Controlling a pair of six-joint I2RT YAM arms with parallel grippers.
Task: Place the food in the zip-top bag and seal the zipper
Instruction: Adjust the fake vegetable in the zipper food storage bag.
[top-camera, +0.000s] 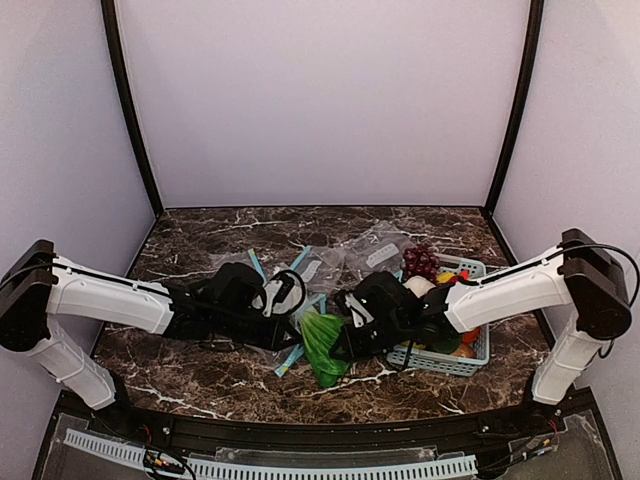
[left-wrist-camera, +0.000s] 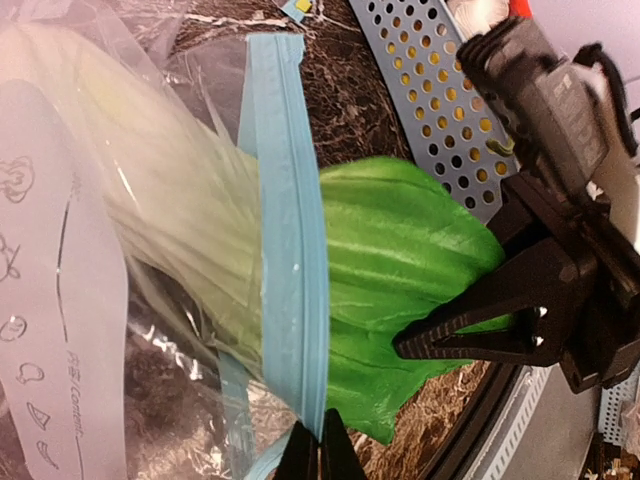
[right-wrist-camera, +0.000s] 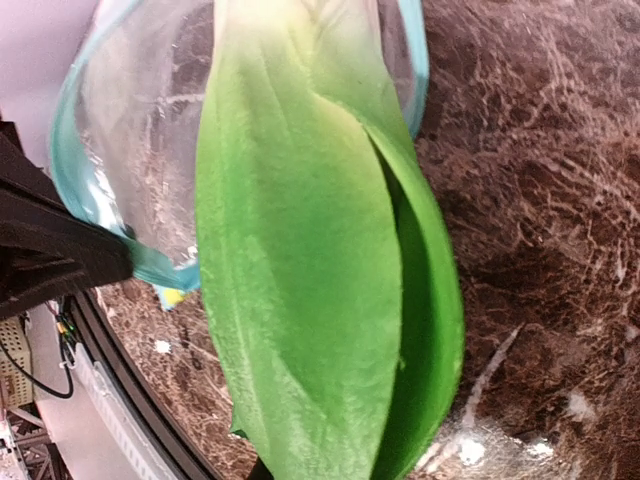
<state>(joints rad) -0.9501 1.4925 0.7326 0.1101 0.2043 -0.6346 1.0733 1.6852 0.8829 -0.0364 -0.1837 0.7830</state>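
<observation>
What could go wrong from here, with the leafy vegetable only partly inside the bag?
1. Only the white stalk of the leafy vegetable is inside the zip-top bag. The green leaves lie across the zipper, so sealing now would probably jam on them.
2. The left gripper pinches just a thin bit of the zipper's edge. A push from the right gripper, shut on the leaf end, might tug the strip free or slide the bag instead.

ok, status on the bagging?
Left gripper shut on zipper, mouth held open. Right gripper shut on leafy vegetable, green end. Stalk inside zip-top bag, leaves sticking out past the zipper, blocking the seal.
</observation>
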